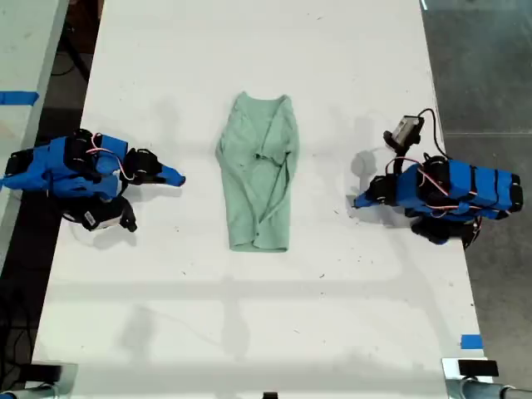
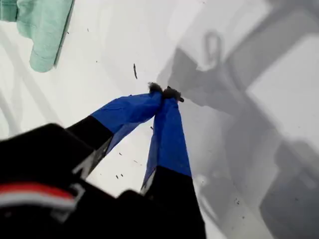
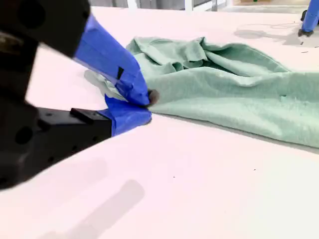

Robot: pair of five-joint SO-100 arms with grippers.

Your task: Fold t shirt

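Note:
The t shirt [image 1: 259,174] is pale mint green and wrinkled, lying as a long narrow strip in the middle of the white table [image 1: 249,332]. My first gripper [image 1: 357,201] is on the exterior view's right, shut and empty, tipped down toward the table well short of the shirt. In its wrist view the gripper [image 2: 166,92] has only one corner of the t shirt [image 2: 42,25] showing, far off. My second gripper [image 1: 179,177], on the exterior view's left, is shut and empty. It sits low over the table, a short way from the shirt's long edge. Its wrist view shows the gripper [image 3: 148,107] close before the t shirt [image 3: 234,94].
The table's long edges run beneath both arms, with dark floor [image 1: 50,125] on the exterior view's left and grey floor [image 1: 490,83] on its right. A small camera with a looped cable [image 1: 407,129] sticks up from the first arm. Blue tape [image 1: 471,341] marks the table's near corner.

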